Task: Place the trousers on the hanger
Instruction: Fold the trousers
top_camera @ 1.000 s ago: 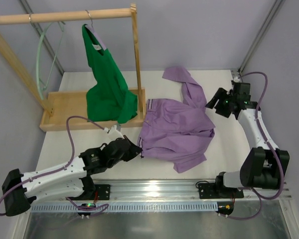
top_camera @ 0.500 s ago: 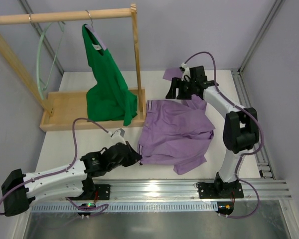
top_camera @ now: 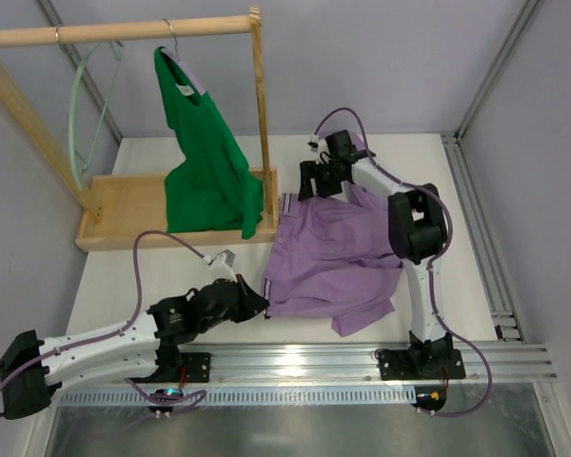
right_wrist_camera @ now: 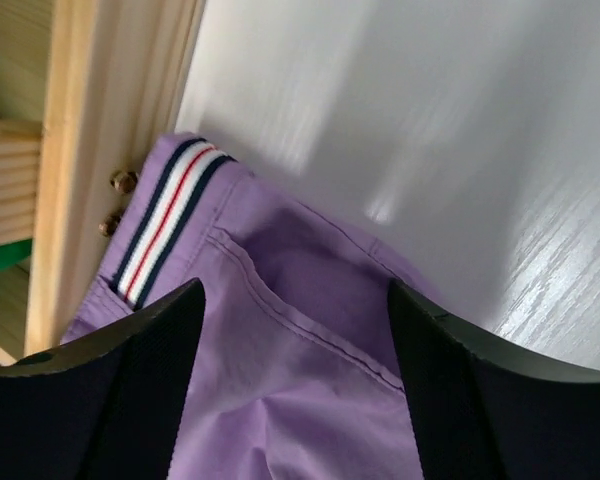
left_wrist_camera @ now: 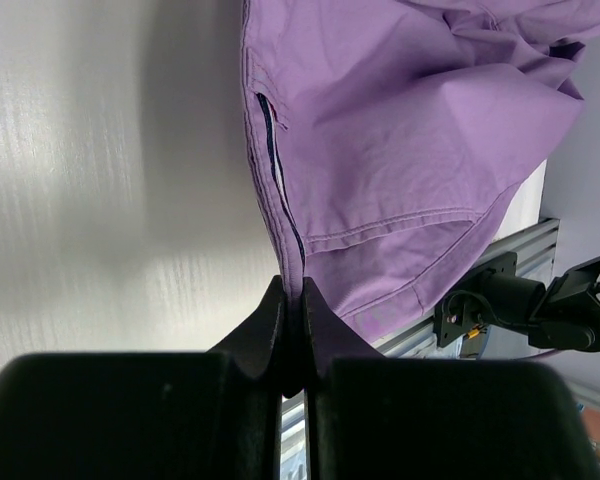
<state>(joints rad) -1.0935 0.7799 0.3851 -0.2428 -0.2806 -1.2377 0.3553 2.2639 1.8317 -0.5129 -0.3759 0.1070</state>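
I see the trousers [top_camera: 338, 257] spread mid-frame on the worktop [top_camera: 171, 276], my left jaws pinched shut on their lower-left edge, my right jaws gaping wide over the striped waistband [right_wrist_camera: 165, 225], the hanger [top_camera: 71, 124] hanging upper left.

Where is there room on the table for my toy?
Right of the trousers, up to the side rail, the table is bare. Also between the wooden rack and the left arm. Crowded around the right hand and waistband.
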